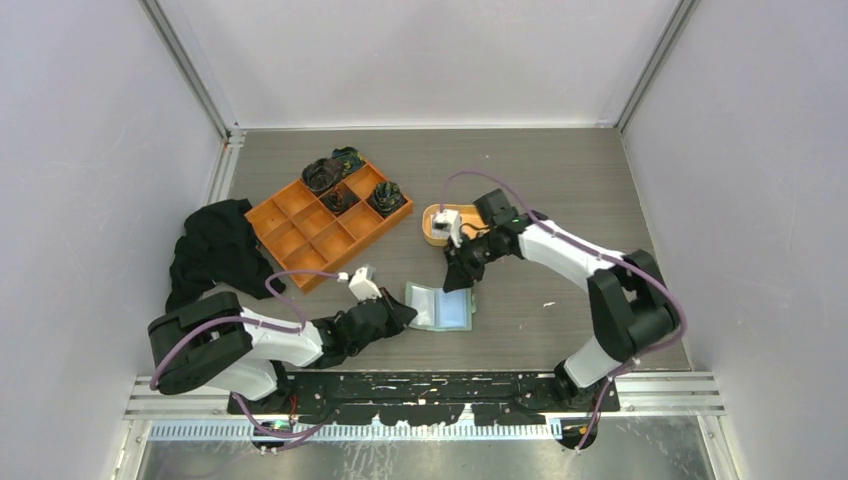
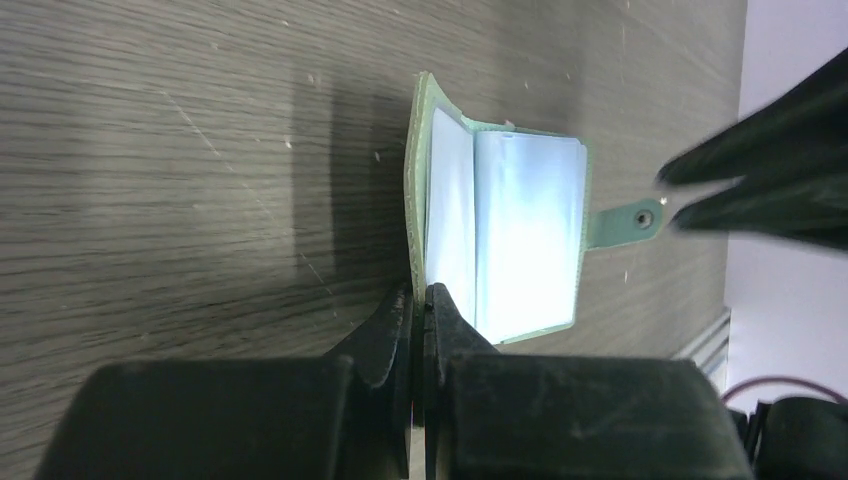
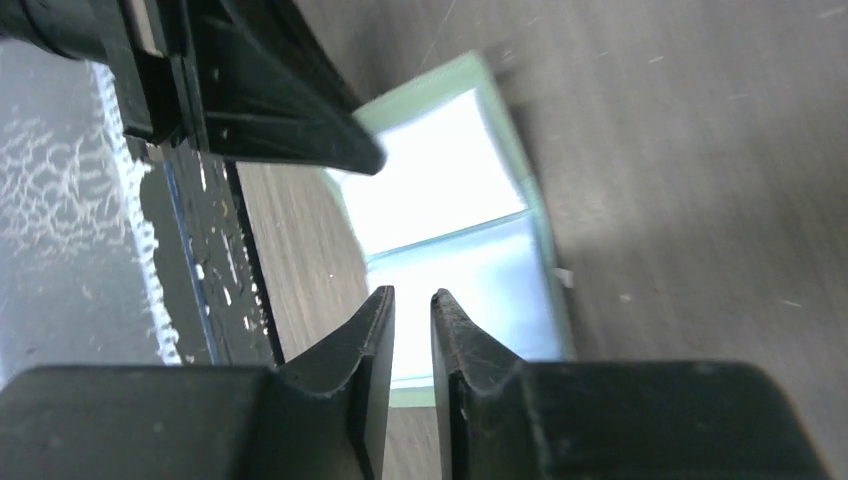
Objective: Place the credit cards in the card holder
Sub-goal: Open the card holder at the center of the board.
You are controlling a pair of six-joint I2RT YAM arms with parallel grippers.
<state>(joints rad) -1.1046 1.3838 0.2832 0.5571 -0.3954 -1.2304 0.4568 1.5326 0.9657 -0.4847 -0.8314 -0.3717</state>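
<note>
Two pairs of fingers meet at the card holder [image 1: 440,308], which lies opened on the wood-grain surface [image 1: 560,180]. The left fingers [image 2: 405,318] are pressed together on the near edge of its sage-green cover, and that flap rises off the surface directly beyond their tips. Just to the right of them, the glossy bluish-grey pockets lie flat and catch the light. On the side of the pockets farthest from that grip the little closing tab [image 2: 628,222] sticks out. The right fingers [image 3: 384,320] hover with their tips just beside the tab, apart from it as far as the left wrist view shows. They stand a narrow gap apart with nothing between them, and the pockets show beyond. Behind the right fingers sits an oval orange dish [image 1: 430,235]. Beyond the left fingers are an orange compartment tray [image 1: 300,232] with dark items in its far cells and a black cloth [image 1: 215,250].
</note>
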